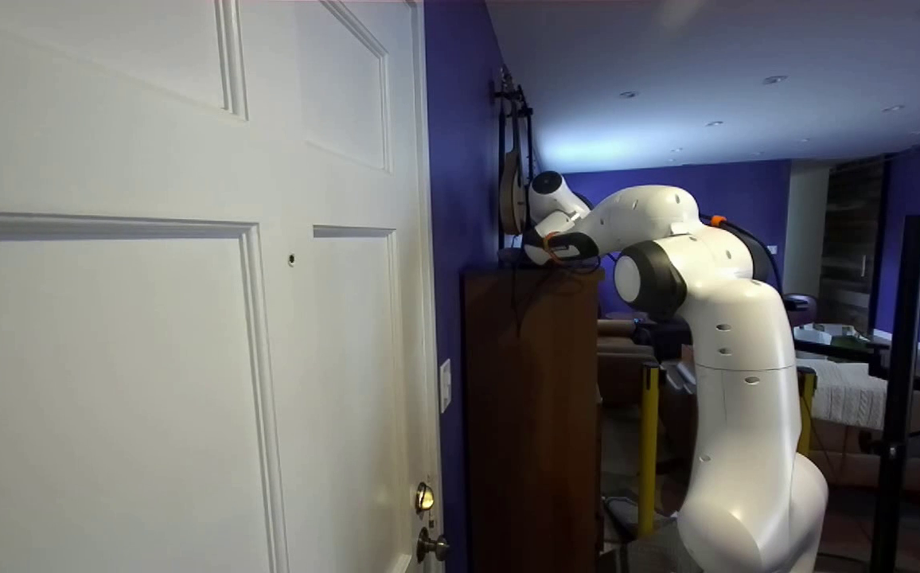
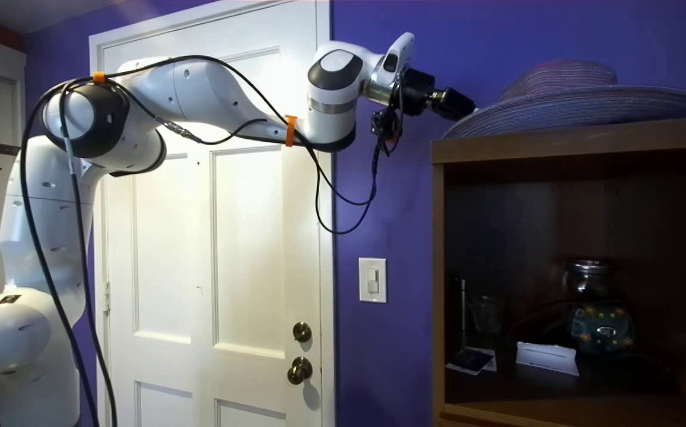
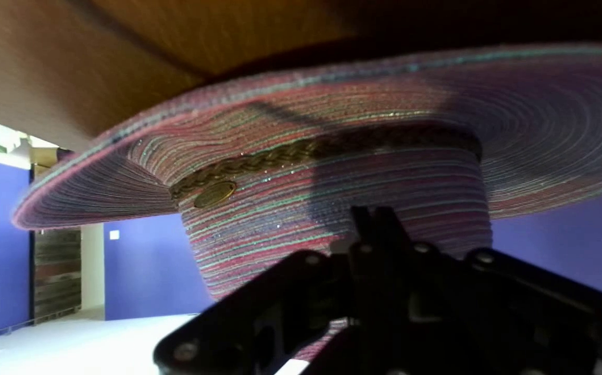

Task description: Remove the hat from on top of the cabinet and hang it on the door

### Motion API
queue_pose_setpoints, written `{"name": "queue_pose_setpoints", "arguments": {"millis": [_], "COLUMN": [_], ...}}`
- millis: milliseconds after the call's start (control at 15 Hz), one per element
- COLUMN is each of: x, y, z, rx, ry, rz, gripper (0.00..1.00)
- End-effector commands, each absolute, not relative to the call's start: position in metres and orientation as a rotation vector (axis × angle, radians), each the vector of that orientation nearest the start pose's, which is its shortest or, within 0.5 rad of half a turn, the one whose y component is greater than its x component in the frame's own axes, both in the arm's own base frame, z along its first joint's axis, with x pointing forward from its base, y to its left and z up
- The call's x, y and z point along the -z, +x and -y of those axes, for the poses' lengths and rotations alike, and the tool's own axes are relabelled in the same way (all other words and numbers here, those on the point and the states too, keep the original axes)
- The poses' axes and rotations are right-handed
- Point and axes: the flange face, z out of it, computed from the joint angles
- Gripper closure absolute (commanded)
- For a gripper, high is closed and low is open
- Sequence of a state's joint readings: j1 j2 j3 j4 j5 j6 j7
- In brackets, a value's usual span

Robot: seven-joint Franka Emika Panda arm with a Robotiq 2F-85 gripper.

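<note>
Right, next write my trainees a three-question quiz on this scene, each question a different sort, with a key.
1. Choose: which trim circles the hat? a) white ribbon b) braided band c) feathers
2. Name it: what is mounted on the purple wall between the door and the cabinet?
3. True or false: the hat hangs on the door.

Key: 1 b; 2 a light switch; 3 false, it is on top of the cabinet.

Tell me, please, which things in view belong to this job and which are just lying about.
Belonging to the job:
gripper
striped hat
cabinet under the hat
white door

Just lying about, inside the cabinet:
silver-lidded jar
floral-patterned item
white card or paper
</note>
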State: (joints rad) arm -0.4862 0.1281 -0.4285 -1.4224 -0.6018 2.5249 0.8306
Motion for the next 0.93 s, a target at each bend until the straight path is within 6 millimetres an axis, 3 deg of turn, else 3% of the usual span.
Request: {"name": "queue_pose_setpoints", "arguments": {"millis": [0, 67, 133, 267, 600, 867], "x": [-0.752, -0.756, -0.76, -0.771, -0.802, -0.794], "y": [0.413, 0.412, 0.411, 0.41, 0.409, 0.413], "z": [0.488, 0.485, 0.483, 0.479, 0.48, 0.496], "rx": [-1.173, -1.177, -1.186, -1.205, -1.281, -1.302], "ry": [1.711, 1.709, 1.702, 1.686, 1.617, 1.606], "rz": [1.435, 1.43, 1.427, 1.409, 1.36, 1.355], "gripper": [1.0, 1.0, 0.74, 0.68, 0.32, 0.06]}}
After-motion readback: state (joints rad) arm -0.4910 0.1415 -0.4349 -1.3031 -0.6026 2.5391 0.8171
